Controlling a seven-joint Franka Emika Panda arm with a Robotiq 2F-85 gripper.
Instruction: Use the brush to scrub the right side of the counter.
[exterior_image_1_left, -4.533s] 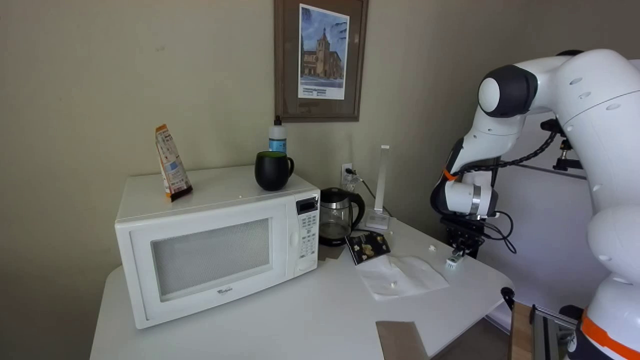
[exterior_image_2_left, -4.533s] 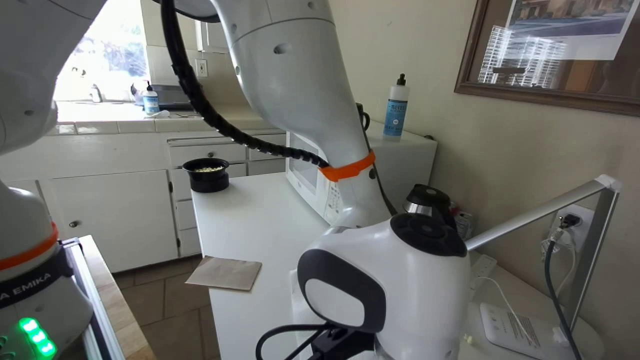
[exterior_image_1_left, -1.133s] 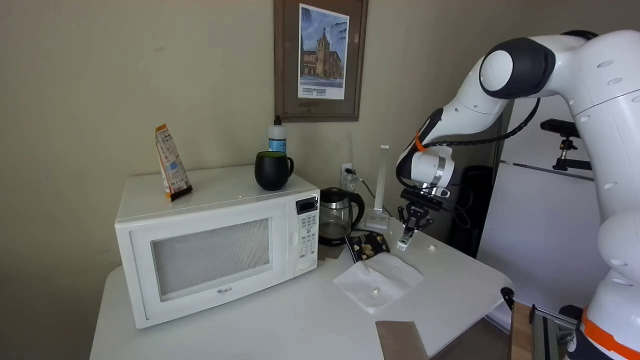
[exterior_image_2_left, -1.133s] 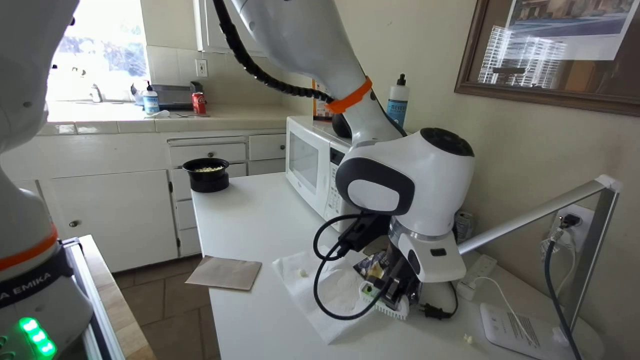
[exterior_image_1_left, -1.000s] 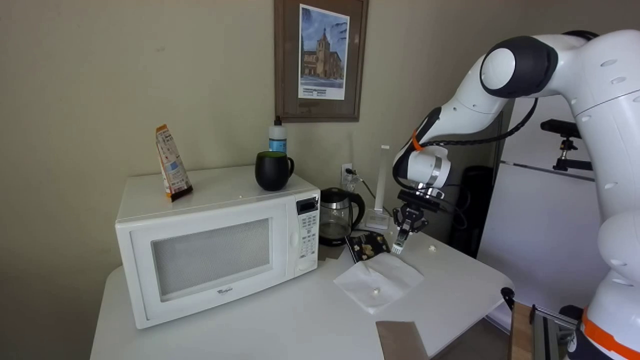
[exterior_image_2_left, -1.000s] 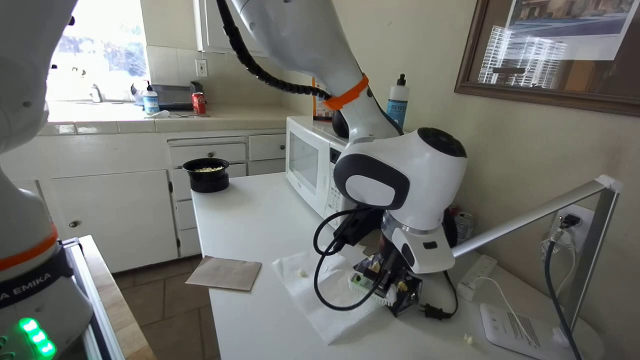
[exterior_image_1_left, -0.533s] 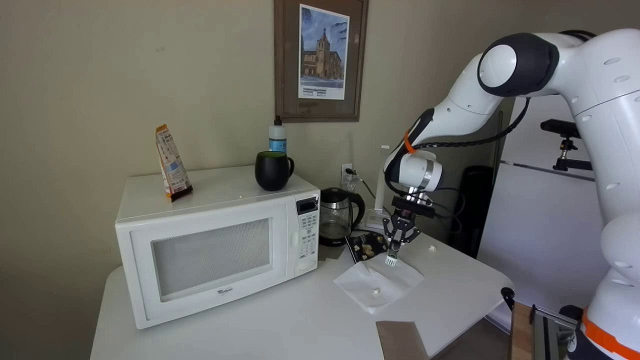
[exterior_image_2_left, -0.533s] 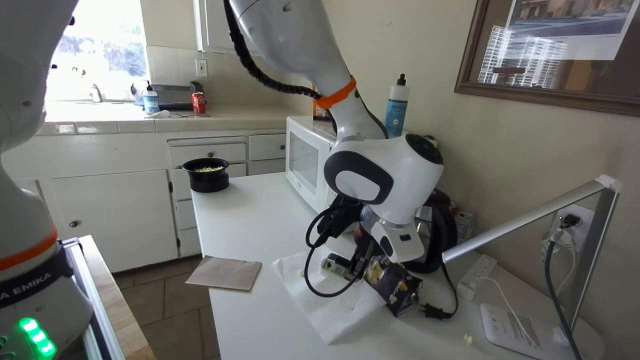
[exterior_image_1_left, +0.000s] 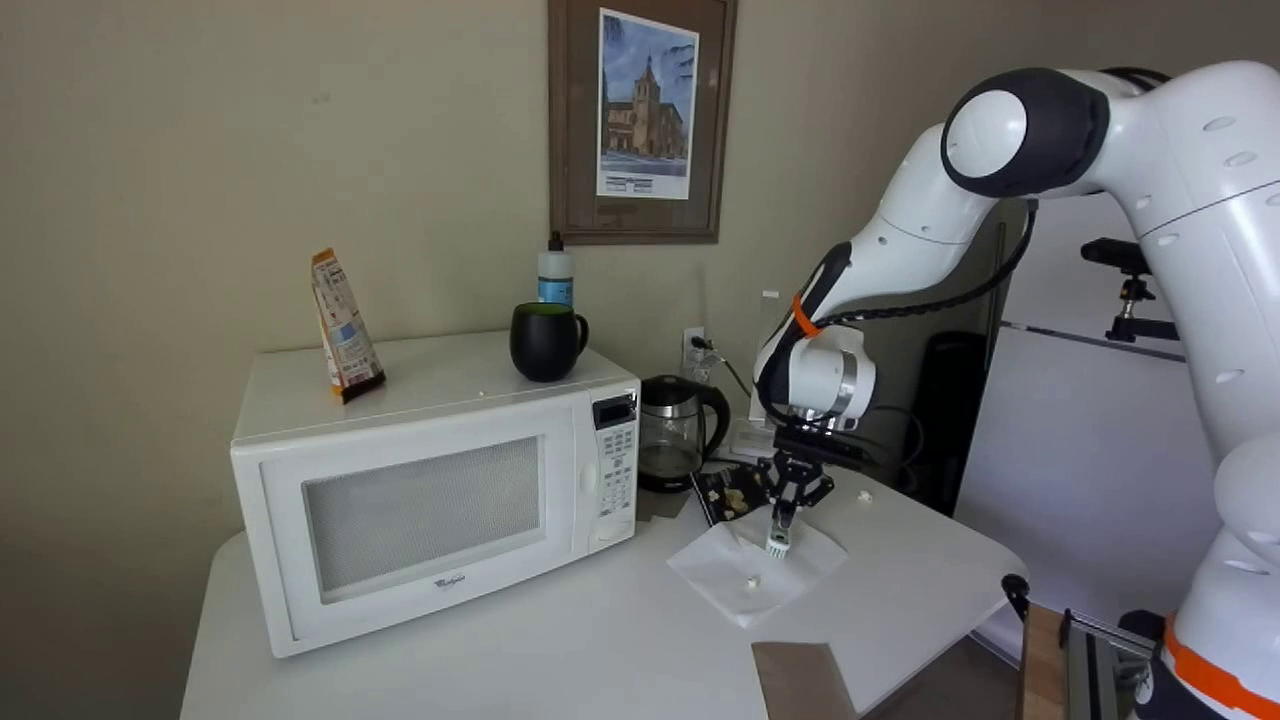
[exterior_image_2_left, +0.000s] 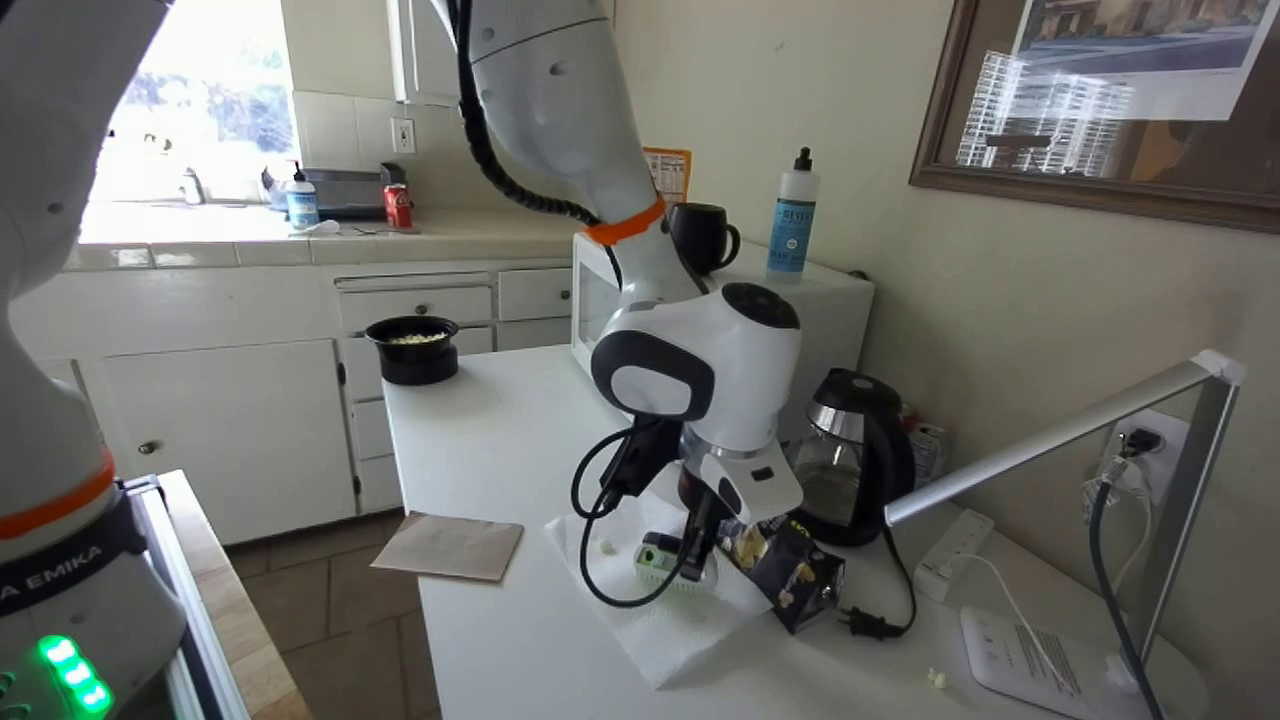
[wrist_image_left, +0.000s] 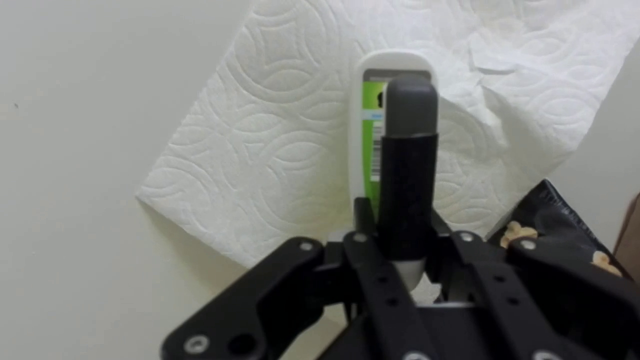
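wrist view: the counter (wrist_image_left: 75, 150) is the plain white ground, showing from 7 round to 11 o'clock.
arm (exterior_image_1_left: 1040, 130): in an exterior view it stands at 4 o'clock, bends high at 2 o'clock and slopes down toward the middle.
microwave (exterior_image_1_left: 430, 500): white, on the counter at 8 o'clock in an exterior view, its door closed.
paper towel (wrist_image_left: 285, 165): spread on the counter, creased in places, between 3 and 4 o'clock from the microwave.
kettle (exterior_image_1_left: 672, 415): glass and black, just beside the microwave at its 3 o'clock.
gripper (exterior_image_1_left: 783, 520): clenched around the brush (wrist_image_left: 370, 145), pointing to 6 o'clock in an exterior view, over the paper towel.
black packet (exterior_image_2_left: 790, 575): printed with popcorn, at the paper towel's edge, 4 o'clock in the wrist view.
mug (exterior_image_1_left: 545, 345): black with a green inside, upright atop the microwave, toward 1 o'clock from its middle.
brush: white with a green label, set lengthwise from 12 toward 6 o'clock in the wrist view, over the paper towel; cannot tell whether its bristles touch it.
crumb (exterior_image_1_left: 753, 581): white, on the paper towel, at 7 o'clock from the brush in an exterior view.
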